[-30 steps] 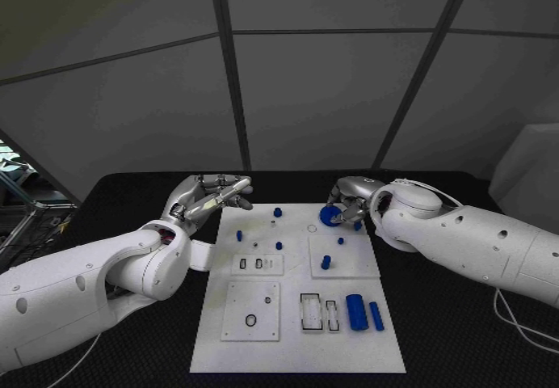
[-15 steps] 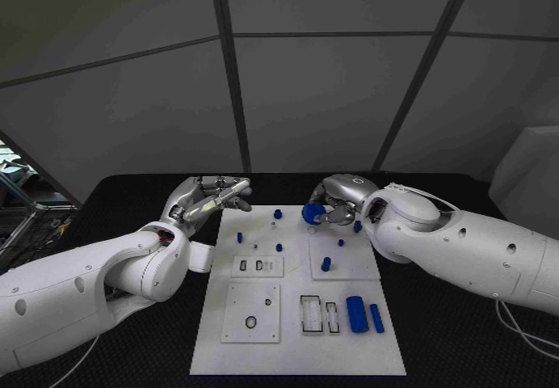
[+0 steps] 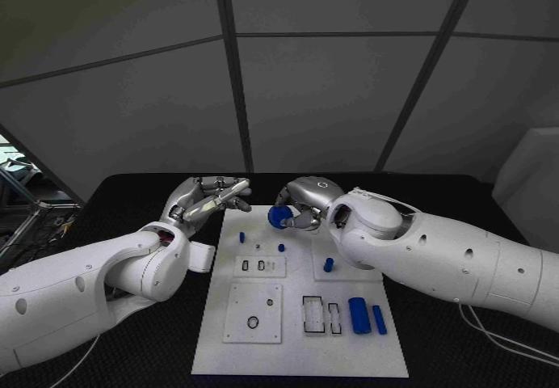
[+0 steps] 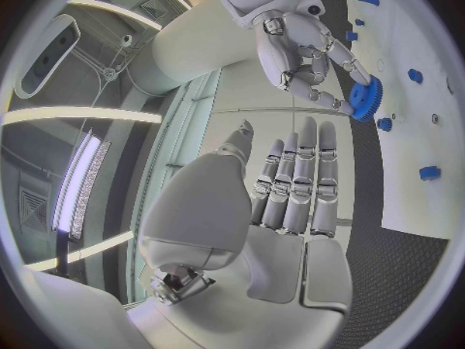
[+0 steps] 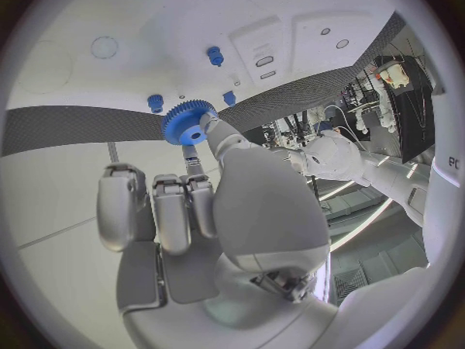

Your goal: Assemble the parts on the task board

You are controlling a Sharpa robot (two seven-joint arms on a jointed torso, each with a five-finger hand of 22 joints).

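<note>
Now our right hand [image 3: 305, 207] pinches the blue gear [image 3: 279, 217] above the task board's [image 3: 298, 356] far edge, with the small blue pegs [image 3: 281, 247] just below it. Our left hand [image 3: 210, 196] hovers beside the board with its fingers apart, holding nothing.

Task board [image 3: 297, 339]: white, matt, smooth, looks like plastic, with smaller raised plates of the same finish on top. Desk [image 3: 128, 242] under the board: black, matt, fine-grained texture like a mat or fabric. Blue gear [image 3: 279, 217] above the board's far edge: solid-colour plastic look, toothed rim, dull sheen. Blue cylinder [image 3: 359, 314] at the board's near right: smooth, same plastic look, slight gloss. Right hand [image 3: 305, 206] and left hand [image 3: 210, 196], both at the board's far end: silver, metallic look, satin with bright highlights. White arm [image 3: 454, 255] right of the board: smooth glossy shell, plastic-like.
</note>
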